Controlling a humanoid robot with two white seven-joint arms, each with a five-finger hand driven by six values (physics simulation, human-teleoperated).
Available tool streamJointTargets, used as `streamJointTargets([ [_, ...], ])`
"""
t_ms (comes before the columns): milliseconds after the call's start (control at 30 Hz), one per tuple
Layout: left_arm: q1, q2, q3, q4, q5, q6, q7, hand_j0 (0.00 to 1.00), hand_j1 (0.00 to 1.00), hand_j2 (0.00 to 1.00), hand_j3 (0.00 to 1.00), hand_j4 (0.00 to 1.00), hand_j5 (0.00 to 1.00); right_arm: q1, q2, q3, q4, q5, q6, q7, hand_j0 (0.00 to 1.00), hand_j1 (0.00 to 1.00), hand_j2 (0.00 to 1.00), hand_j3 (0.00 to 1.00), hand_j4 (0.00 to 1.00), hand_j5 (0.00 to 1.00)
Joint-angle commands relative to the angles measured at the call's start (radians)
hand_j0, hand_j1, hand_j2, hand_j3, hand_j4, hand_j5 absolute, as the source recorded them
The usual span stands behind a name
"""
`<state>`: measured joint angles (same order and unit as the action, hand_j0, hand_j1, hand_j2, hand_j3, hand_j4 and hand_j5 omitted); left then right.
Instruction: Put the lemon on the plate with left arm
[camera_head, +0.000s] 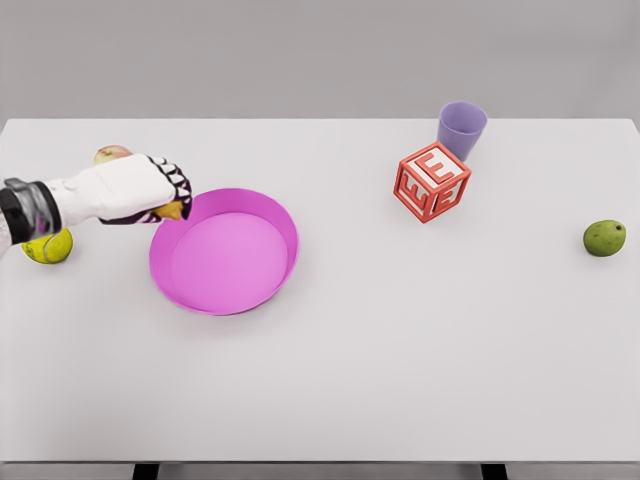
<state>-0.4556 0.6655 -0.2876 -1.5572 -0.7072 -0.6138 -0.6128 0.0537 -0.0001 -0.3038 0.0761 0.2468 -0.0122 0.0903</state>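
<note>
My left hand reaches in from the left edge and hovers at the left rim of the pink plate. Its fingers are curled around a yellow-orange fruit, the lemon, of which only a small part shows under the hand. The lemon hangs just outside the plate's rim, a little above the table. The plate is round with a raised wall and has nothing in it. My right arm is out of view.
A yellow-green tennis ball lies under my left wrist. A pale apple sits behind the hand. A red letter block and a purple cup stand at the back right, and a green fruit lies far right.
</note>
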Motion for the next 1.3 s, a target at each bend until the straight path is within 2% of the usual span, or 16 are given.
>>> streamJointTargets([
  [0,0.002,-0.003,0.001,-0.029,0.003,0.003,0.002,0.46,0.46,0.46,0.46,0.46,0.46,0.0,0.0,0.0,0.001,0.0,0.0,0.0,1.0,1.0,1.0,1.0,1.0,1.0],
  [733,0.031,-0.06,0.001,-0.115,0.003,0.003,0.002,0.48,0.48,0.48,0.48,0.48,0.48,0.0,0.0,0.0,0.001,0.0,0.0,0.0,1.0,1.0,1.0,1.0,1.0,1.0],
  [900,0.043,-0.06,0.001,-0.135,0.005,0.003,0.002,0.53,0.53,0.53,0.53,0.53,0.53,0.002,0.0,0.0,0.001,0.0,0.0,0.0,1.0,1.0,1.0,1.0,1.0,1.0],
  [1033,0.045,-0.06,0.002,-0.138,0.005,0.003,0.002,0.67,0.67,0.67,0.67,0.67,0.67,0.0,0.0,0.0,0.001,0.0,0.0,0.0,1.0,1.0,1.0,1.0,1.0,1.0],
  [1267,0.055,-0.058,0.004,-0.158,0.006,0.003,0.002,0.69,0.69,0.69,0.69,0.69,0.69,0.0,0.0,0.0,0.001,0.0,0.0,0.0,1.0,1.0,1.0,1.0,1.0,1.0],
])
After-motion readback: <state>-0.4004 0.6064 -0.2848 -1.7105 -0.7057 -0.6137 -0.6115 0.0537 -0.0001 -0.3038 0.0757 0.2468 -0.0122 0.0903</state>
